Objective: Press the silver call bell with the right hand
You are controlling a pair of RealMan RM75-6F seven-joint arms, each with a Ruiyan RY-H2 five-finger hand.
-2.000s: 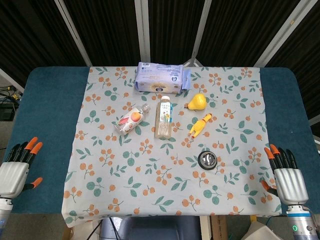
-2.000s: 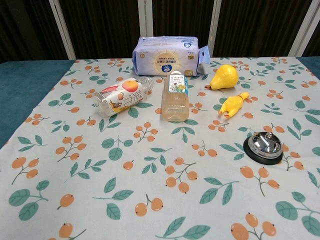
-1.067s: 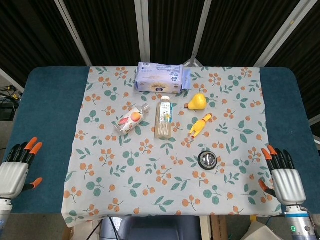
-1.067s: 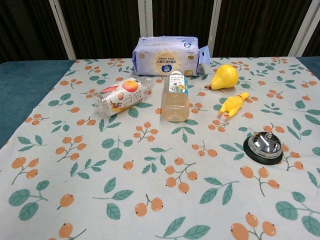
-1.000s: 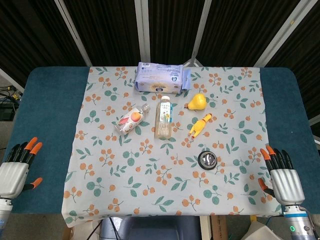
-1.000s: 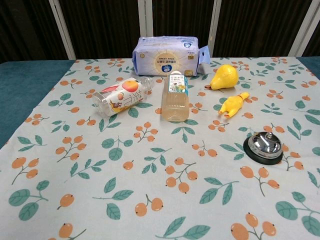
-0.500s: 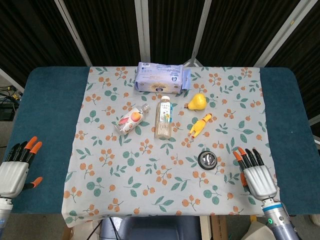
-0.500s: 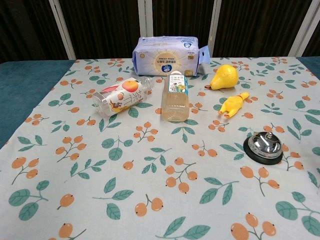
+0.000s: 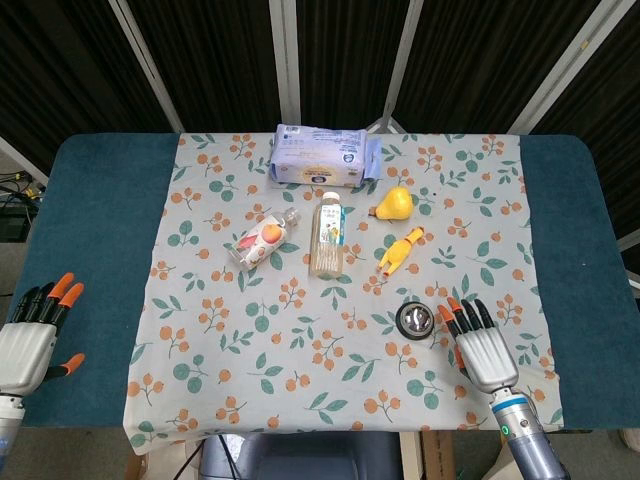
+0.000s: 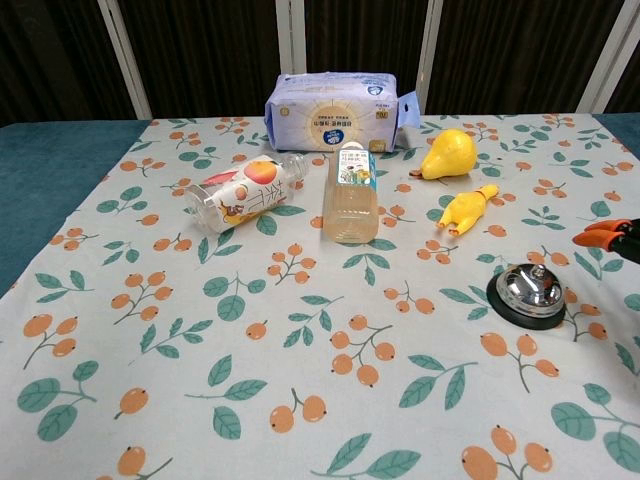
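Risk: could land beside the bell (image 9: 415, 319) rather than on its button, since right hand (image 9: 480, 346) sits just to the bell's right, not over it; a sideways brush against the black base might shove the bell across the cloth (image 9: 300, 350) without ringing it.
Second risk: spread fingers could straddle the dome and press down on the rim, tipping or sliding it instead of sounding it.
Right hand: flat and open, fingers apart, orange fingertips (image 10: 600, 235) pointing away from the robot; holding nothing; no contact with the bell visible in either view, hovering near it.
Left hand: open as well (image 9: 28, 340), fingers extended, empty, held well apart at the table's left edge above the blue surface.
Bell: upright on the flowered cloth, in the near right part of it, in front of the rubber chicken (image 9: 401, 249) and the pear (image 9: 396, 203); nothing on top of it.
Step, as a judgement: approach under way, press not yet made.
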